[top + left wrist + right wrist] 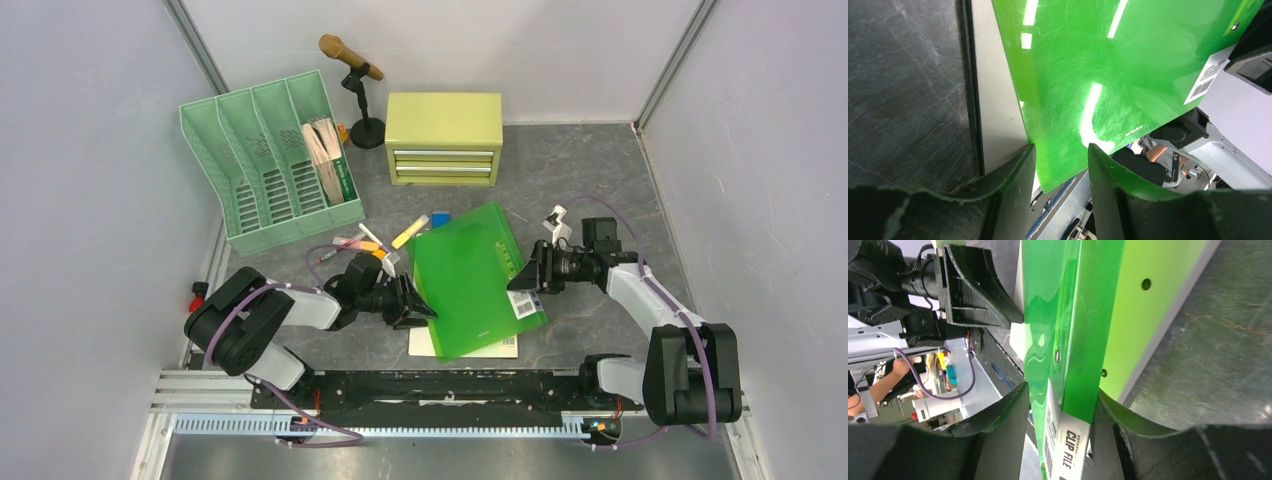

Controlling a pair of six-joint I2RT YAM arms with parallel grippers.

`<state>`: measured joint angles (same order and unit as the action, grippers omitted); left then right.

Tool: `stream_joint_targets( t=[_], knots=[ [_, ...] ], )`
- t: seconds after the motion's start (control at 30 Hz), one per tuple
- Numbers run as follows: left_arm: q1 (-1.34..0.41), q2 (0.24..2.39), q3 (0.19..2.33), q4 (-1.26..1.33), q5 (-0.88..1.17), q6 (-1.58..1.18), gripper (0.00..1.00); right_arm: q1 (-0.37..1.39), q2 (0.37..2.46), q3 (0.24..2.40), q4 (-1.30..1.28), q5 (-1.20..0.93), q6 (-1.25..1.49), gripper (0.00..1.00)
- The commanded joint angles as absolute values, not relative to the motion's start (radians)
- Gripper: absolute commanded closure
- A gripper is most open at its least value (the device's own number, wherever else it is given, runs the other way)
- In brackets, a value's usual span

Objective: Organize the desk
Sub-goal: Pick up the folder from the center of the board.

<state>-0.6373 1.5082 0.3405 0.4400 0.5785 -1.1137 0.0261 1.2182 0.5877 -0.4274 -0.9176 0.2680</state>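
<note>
1. Desk (600, 180): dark grey top, mottled like stone with faint pale veins, pale walls on three sides. It lies directly under both grippers and carries everything noted below.
2. Mint file rack (290, 225): far left, four upright slots. Only the rightmost slot holds papers.
3. Yellow-green drawer cabinet (444, 135): far centre, both drawers shut.
4. Green clip file (470, 280): glossy, translucent, barcode label at its right spine edge. It sits at centre between the two arms, tilted off the desk above a white sheet (422, 343). Its long axis runs near to far, leaning slightly right at the near end.
5. Left gripper (422, 308): fingers lie either side of the file's left edge near the near corner, and stand part open.
6. Right gripper (520, 280): fingers lie above and below the spine edge by the label, still closing, so it is not yet gripping the file.
7. Loose pens (385, 240): scattered on the desk just far-left of the file, between file and rack.
8. Judgement: the rack lies far-left of the file, on the left arm's side, so that arm is nearer for slotting. The file would need to be stood on edge first, and the pens lie in that path.
</note>
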Motion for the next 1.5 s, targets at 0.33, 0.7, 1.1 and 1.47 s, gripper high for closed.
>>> stream_joint_targets(
  t=[0.33, 0.7, 1.1, 1.47],
  knots=[
    [-0.651, 1.539, 0.324, 0.357, 0.512, -1.095, 0.48, 0.168, 1.210, 0.629, -0.351, -0.888, 0.379, 0.74],
    [-0.652, 1.436, 0.379, 0.233, 0.489, -1.075, 0.36, 0.176, 1.195, 0.671, -0.393, -0.880, 0.366, 1.00],
    [-0.650, 1.157, 0.806, -0.609, 0.087, -0.631, 0.15, 0.176, 1.187, 0.877, -0.569, -0.841, 0.294, 1.00],
    [-0.647, 1.033, 0.870, -0.802, -0.166, -0.544, 0.00, 0.178, 1.184, 0.940, -0.617, -0.852, 0.281, 1.00]
  ],
)
